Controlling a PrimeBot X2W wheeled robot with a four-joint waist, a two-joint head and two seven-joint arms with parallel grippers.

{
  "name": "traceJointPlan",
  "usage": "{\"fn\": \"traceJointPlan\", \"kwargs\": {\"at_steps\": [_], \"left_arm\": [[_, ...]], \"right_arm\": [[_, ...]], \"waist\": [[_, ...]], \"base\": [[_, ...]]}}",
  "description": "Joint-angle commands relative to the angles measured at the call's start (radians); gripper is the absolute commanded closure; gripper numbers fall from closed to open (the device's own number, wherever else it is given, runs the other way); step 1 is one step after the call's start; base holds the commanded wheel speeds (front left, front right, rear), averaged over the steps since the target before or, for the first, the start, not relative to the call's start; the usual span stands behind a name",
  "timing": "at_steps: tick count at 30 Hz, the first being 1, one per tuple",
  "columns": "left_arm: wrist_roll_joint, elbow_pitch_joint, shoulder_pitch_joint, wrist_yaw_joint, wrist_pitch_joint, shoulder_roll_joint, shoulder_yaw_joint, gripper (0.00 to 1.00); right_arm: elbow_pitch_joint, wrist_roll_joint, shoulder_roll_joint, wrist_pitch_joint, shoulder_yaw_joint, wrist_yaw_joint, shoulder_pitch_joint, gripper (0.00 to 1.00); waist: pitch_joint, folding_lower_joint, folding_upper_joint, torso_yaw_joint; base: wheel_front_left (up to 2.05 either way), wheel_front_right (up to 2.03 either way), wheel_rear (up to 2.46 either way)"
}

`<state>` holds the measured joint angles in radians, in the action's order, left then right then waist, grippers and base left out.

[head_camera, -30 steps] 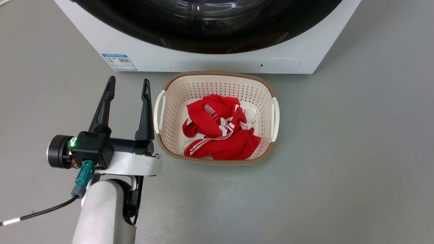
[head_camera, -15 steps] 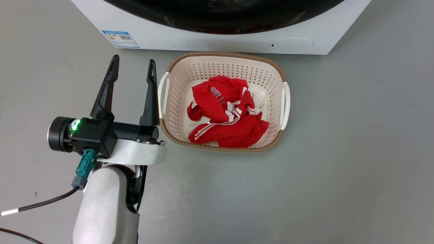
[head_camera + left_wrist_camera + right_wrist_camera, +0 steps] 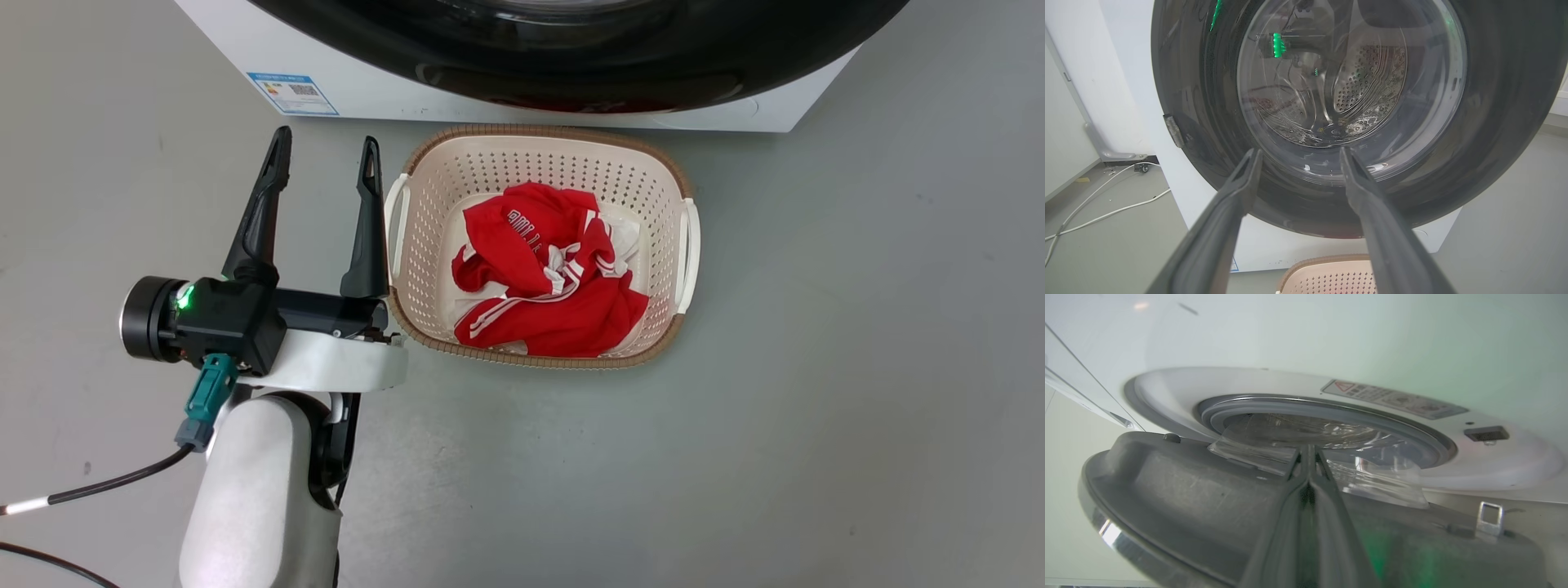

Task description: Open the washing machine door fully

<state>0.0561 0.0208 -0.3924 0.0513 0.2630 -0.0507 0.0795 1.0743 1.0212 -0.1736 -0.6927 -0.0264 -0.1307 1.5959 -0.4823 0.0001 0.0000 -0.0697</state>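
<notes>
The washing machine door [image 3: 571, 57], at 12 o'clock, stands ajar, inner side facing the washing machine [image 3: 384, 98]. Right hand [image 3: 1307, 451], pressed together, points along that side; left hand [image 3: 326, 140] spread, 9 o'clock of the basket [image 3: 539, 137].

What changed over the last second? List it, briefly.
The washing machine door swung outward: its black rim now reaches lower over the front of the washing machine. The head camera also shifted. The left tool stayed open beside the basket; the red garment is unmoved.
</notes>
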Motion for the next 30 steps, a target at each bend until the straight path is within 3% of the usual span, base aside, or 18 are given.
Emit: {"fn": "traceJointPlan", "kwargs": {"at_steps": [1,15,30], "left_arm": [[0.003,0.003,-0.004,-0.005,0.002,0.001,0.001,0.0],[-0.007,0.054,0.063,0.007,0.002,0.001,0.003,0.0],[0.009,0.09,0.179,0.012,0.002,0.001,0.028,0.0]], "right_arm": [[-0.012,0.009,0.009,-0.027,-0.004,0.0,-0.033,1.0],[-0.191,0.067,0.04,-0.219,-0.03,0.0,-0.295,1.0],[-0.445,0.174,0.114,-0.368,-0.027,0.0,-0.624,1.0]], "waist": [[0.01,-0.0001,0.0,0.002],[0.185,-0.0001,0.0,-0.02],[0.336,-0.0001,0.0,-0.035]], "base": [[0.0,0.0,0.0],[0.0,0.0,0.0],[0.0,0.0,0.0]]}}
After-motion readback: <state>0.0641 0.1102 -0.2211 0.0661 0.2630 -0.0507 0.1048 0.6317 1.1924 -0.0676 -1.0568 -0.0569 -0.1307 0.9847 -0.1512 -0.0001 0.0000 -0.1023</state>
